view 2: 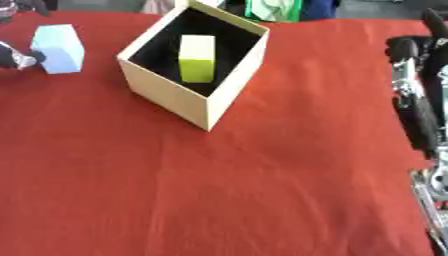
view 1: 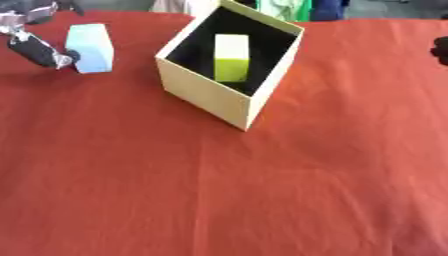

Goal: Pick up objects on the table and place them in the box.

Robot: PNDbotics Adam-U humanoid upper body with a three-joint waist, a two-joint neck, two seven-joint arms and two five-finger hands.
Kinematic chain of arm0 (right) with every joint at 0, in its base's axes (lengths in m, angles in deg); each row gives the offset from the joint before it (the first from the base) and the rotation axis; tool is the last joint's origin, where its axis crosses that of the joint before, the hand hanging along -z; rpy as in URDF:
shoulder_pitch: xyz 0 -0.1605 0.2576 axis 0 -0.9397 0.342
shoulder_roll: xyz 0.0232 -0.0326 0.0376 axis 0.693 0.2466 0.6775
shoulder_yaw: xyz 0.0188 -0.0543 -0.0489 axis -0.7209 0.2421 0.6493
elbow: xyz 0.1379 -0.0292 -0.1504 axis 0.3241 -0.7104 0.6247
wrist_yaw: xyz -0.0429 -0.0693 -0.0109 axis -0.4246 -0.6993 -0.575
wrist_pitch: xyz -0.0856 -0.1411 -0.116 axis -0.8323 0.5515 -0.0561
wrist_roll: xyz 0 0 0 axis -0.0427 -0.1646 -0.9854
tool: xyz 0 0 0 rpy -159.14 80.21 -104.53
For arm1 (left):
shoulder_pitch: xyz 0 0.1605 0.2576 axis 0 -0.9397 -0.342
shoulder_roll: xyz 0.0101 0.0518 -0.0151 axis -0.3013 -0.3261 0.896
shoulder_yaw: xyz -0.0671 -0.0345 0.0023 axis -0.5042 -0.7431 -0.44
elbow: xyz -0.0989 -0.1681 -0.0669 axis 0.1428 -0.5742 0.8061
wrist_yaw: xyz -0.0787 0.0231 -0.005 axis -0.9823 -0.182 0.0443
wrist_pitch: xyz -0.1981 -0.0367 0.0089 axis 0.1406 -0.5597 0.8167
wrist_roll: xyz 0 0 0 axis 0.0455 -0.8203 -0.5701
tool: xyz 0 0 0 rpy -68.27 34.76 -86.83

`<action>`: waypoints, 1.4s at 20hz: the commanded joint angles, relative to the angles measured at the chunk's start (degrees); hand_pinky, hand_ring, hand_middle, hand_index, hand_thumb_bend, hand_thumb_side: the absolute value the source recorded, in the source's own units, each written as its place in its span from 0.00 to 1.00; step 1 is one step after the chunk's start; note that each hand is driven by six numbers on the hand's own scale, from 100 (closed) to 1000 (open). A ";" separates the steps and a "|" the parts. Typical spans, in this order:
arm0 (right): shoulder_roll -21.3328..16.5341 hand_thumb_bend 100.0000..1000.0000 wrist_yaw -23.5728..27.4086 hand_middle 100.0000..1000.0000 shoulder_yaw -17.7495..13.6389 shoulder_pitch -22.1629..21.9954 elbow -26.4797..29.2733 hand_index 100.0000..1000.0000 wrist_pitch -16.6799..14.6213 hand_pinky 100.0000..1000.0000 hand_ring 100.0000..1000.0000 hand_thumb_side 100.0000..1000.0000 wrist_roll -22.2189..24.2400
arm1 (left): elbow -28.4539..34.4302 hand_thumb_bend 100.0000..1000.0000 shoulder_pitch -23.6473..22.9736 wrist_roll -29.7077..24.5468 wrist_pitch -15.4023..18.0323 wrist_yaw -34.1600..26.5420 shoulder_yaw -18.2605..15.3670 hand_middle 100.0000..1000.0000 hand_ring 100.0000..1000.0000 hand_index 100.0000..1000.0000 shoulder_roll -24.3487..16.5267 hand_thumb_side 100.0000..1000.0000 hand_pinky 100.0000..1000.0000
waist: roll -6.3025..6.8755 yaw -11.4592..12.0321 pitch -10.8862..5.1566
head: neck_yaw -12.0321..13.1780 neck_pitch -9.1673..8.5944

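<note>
A cream box (view 1: pixel 203 95) with a black inside stands open at the back middle of the red cloth. A yellow-green block (view 1: pixel 232 56) lies inside it. A light blue block (view 1: pixel 91 47) stands to the left of the box, at the far left of the table. My left hand (view 1: pixel 37 49) reaches in from the upper left corner and touches the blue block's left side; most of the hand is cut off by the view's edge. My right hand (view 2: pixel 413 67) shows along the right edge of the right eye view, fingers straight, holding nothing.
The red cloth (view 1: pixel 219 190) covers the whole table in front of the box. Green and blue fabric (view 2: pixel 276 9) shows past the far edge.
</note>
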 commanded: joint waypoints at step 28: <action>-1.69 0.00 1.43 0.66 -0.39 1.11 0.19 1.00 0.22 0.77 0.72 0.88 0.07 | -0.21 0.00 1.56 -1.86 -6.72 -5.05 -0.21 0.64 0.82 0.80 -0.72 0.13 0.71 | -0.67 -0.79 0.29 | 1.04 -2.20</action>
